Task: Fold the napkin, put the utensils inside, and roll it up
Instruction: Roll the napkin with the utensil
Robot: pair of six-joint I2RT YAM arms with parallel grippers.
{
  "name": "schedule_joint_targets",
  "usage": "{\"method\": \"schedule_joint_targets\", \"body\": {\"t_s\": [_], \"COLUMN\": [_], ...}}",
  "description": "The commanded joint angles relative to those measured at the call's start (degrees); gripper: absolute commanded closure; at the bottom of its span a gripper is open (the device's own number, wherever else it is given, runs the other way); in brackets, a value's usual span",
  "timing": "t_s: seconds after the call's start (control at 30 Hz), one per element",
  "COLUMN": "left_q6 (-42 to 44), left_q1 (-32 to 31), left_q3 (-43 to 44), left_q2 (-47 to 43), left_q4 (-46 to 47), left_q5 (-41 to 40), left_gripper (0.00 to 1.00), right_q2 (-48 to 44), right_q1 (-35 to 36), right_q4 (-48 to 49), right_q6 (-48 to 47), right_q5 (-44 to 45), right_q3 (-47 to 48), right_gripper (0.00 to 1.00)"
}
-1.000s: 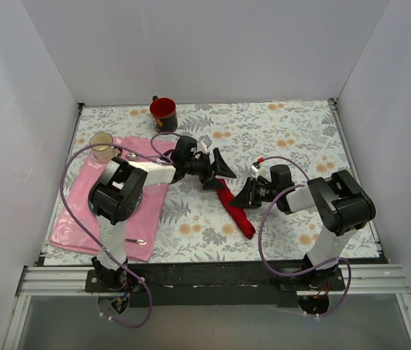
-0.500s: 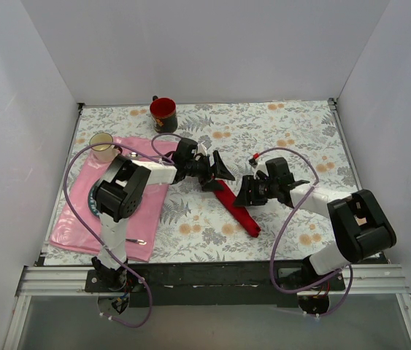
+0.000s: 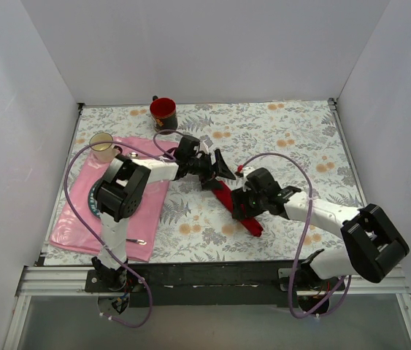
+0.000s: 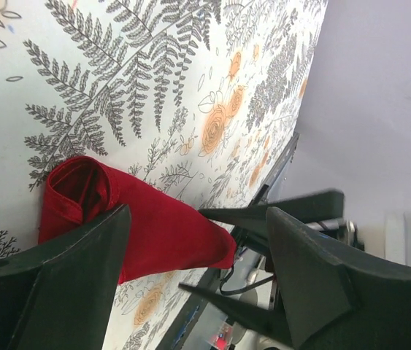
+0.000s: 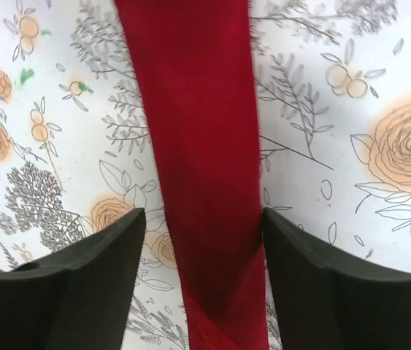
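**Right claw** (image 3: 244,207): jaws spread wide and holding nothing. In the right wrist view the claw (image 5: 201,215) straddles the napkin (image 5: 194,146). A strip of patterned table shows between the cloth and the left black finger (image 5: 81,284), while the right finger is right at the cloth's edge.

**Left claw** (image 3: 217,170): jaws also wide apart, with nothing clamped. In the left wrist view the claw (image 4: 194,219) sits over the far end of the napkin (image 4: 147,230). The roll's open, spiralled end shows just beside one finger (image 4: 66,284). Whether that finger touches the cloth cannot be told.

**Napkin** (image 3: 253,226): bright red cloth rolled into a narrow tube. It lies flat on the table near the middle, running diagonally from the left claw at its far end towards the near right. The right claw sits over its middle stretch, and its near end pokes out past that claw.

**Table** (image 3: 293,131): covered in a white print of grey ferns and orange flowers, with plain pale walls on three sides.

**Placemat** (image 3: 81,222): pale pink cloth at the left of the table, well apart from the napkin and partly under the left arm.
- Plate (image 3: 93,198): dark at the rim, on the placemat and mostly hidden by the arm.
- Silver utensil (image 3: 136,241): on the placemat near its front edge; too small to name.
- Small beige cup (image 3: 101,144): upright at the placemat's far corner.

**Red mug** (image 3: 163,111): dark outside, standing upright at the far edge of the table, behind the left claw.
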Motion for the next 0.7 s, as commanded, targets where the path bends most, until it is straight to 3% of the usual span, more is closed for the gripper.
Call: {"method": "schedule_joint_targets", "body": {"t_s": [0.0,0.13,0.3,0.67], "left_q6": [0.72,-1.39,-0.34,4.05], "left_q1": [0.44,1.66,3.77,8.61], "left_q3": [5.15,8.58,15.17,11.32], "left_q2": [0.72,-0.77,-3.32,-12.37], "left_q4": [-9.75,-13.91,-23.38,-27.63], "left_q5": [-2.56,-2.73,-5.28,-6.7], "left_gripper": [0.25,0.22,0.2,0.2], "right_q2": [0.35,3.78,9.93,16.79], "right_q1": [7.63,11.08,13.45,17.59], "right_q4": [-8.16,-9.83,-8.08,-3.06], "right_q6": [-8.35,-13.11,-15.14,-8.31], "right_q5": [14.44,20.16,25.26,36.86], "right_q3": [8.55,12.78,15.51,14.11], "right_gripper": [0.22,0.13,0.13,0.31]}}
